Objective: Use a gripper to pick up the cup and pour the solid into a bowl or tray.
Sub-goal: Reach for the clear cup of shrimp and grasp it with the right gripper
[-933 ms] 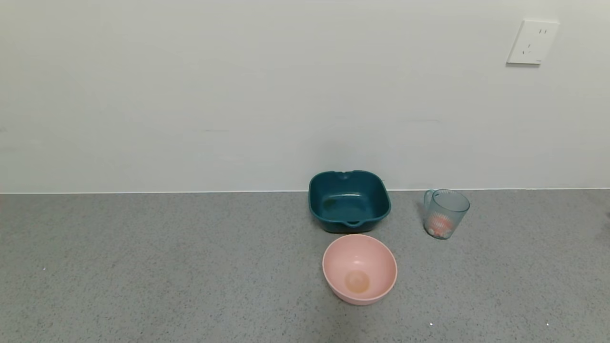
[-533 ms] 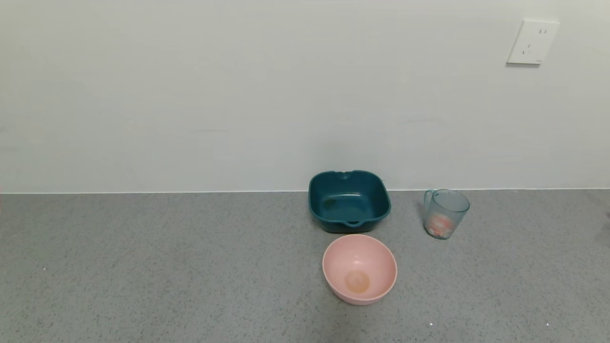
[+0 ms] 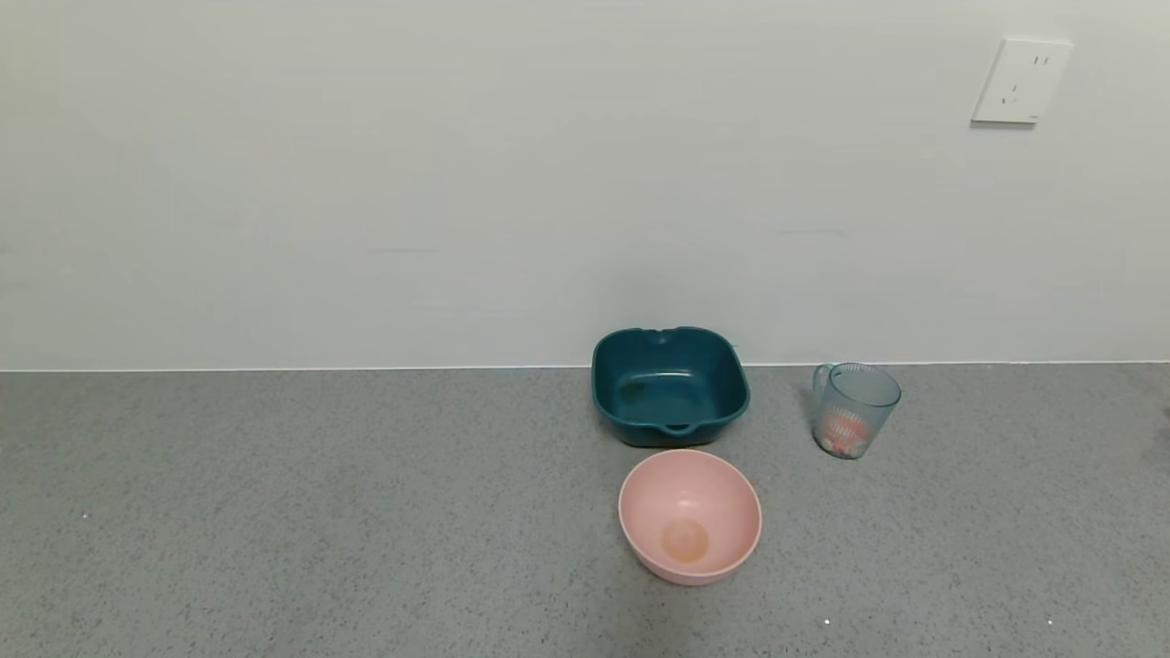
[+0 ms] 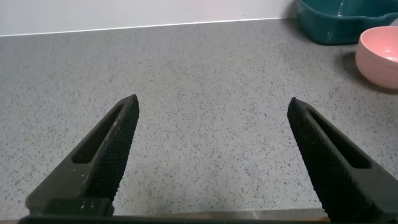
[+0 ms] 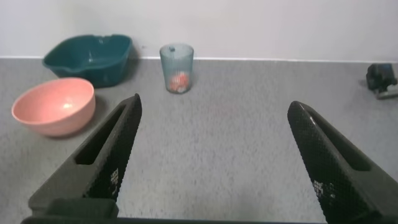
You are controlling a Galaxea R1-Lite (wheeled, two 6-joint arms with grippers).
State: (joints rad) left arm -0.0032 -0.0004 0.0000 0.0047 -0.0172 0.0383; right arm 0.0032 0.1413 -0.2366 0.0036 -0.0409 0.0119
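Standing upright right of the teal dish [image 3: 670, 386], the cup [image 5: 176, 68] faces the right tool [image 5: 214, 162], spread wide, which looks nearer than the spread left tool [image 4: 214, 162].

No readable text, label, brand or number shows on anything in these views.

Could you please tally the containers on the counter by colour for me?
Teal: 1, the dish
Pink: 1, the round bowl
Translucent blue-green: 1, the cup holding the solid
Total: 3
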